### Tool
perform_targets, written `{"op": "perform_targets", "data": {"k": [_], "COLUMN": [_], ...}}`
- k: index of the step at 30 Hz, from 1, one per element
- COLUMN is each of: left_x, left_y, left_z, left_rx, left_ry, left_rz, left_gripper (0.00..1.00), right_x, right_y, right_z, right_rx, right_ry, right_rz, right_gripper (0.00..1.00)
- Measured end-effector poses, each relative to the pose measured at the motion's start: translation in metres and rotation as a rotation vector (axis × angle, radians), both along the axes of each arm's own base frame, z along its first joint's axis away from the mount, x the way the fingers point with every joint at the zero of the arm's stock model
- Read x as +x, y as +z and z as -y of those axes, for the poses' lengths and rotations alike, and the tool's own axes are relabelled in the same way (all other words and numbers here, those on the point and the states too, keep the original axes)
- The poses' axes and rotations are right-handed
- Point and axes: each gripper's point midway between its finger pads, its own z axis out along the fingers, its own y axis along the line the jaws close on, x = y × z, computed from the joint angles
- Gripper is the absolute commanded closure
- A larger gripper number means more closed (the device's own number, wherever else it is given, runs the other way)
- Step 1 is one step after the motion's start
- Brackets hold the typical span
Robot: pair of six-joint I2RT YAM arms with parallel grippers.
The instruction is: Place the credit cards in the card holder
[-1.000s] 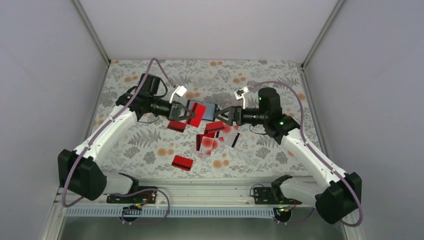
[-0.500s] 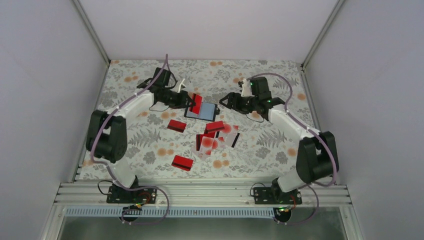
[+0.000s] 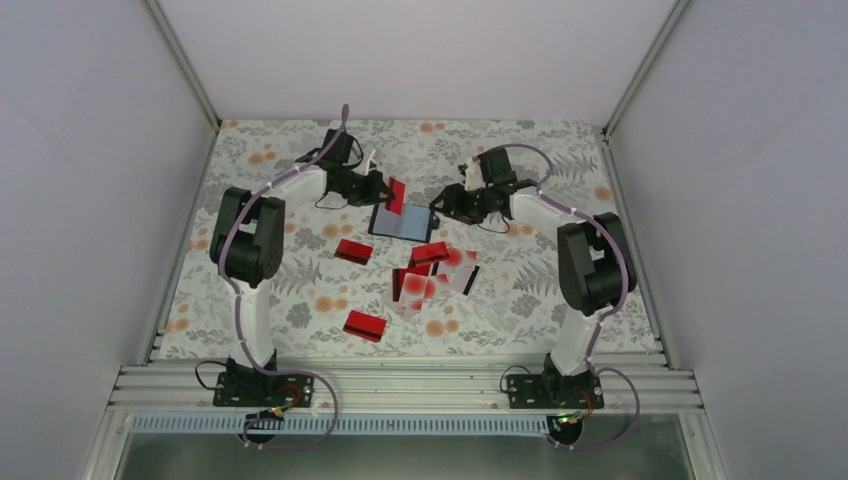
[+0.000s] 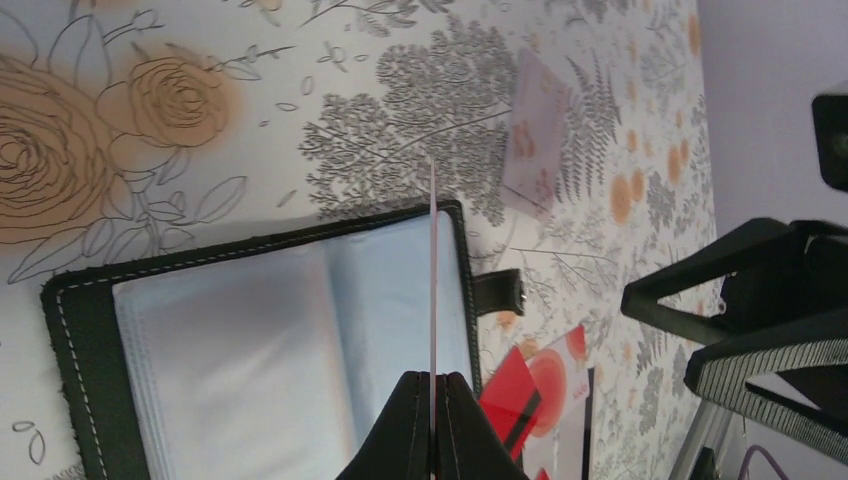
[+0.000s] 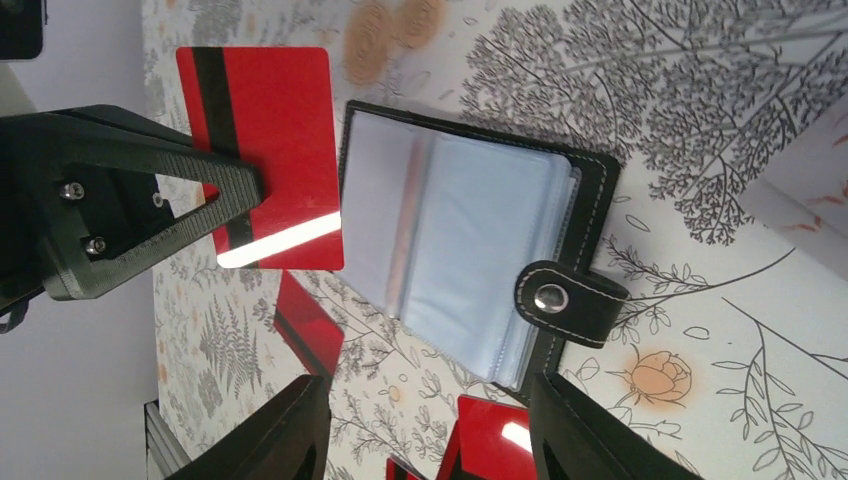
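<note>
While the left gripper [image 4: 432,385] is clamping one red card [image 5: 270,130] between its jaws, that card is hanging just over the upper-left edge of the card holder [image 5: 480,230], which is lying open at upper centre of the overhead frame. The card's long axis is running parallel to the holder's fold. The right gripper [image 3: 446,200] is hovering at the holder's right, jaws apart, and loose cards [image 3: 430,270] are lying below.

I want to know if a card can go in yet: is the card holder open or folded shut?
Open: the card holder lies spread flat, clear pockets facing up, its snap strap unfastened.
</note>
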Motion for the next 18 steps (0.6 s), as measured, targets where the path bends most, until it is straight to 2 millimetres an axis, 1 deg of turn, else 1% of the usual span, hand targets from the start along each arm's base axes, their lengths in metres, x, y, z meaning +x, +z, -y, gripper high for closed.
{"op": "perform_targets", "data": {"k": [2,4,8,12,18], "left_x": [0.002,0.005,0.010,0.011,0.012], "left_y": [-0.011,-0.017,-0.019,-0.018,-0.018], "left_z": [0.000,0.000,0.002,0.002,0.002], "left_rx": [0.002,0.000,-0.006,-0.009,-0.013], "left_ry": [0.007,0.013,0.015,0.014,0.015], "left_rz": [-0.024,-0.036,-0.033,-0.029,-0.019], "left_gripper": [0.98,0.98,0.98,0.98,0.98], "right_x": [-0.001,-0.002,-0.004,-0.005,-0.007], "right_y": [-0.010,-0.019,-0.032,-0.035,-0.035], "right_z": [-0.001,-0.002,-0.001,-0.001,-0.004], "right_rx": [0.000,-0.002,-0.016,-0.020,0.000], "right_ry": [0.003,0.007,0.011,0.015,0.035], "right_rz": [-0.027,-0.051,-0.077,-0.084,-0.089], "right_gripper": [0.50,0.50,0.50,0.51,0.54]}}
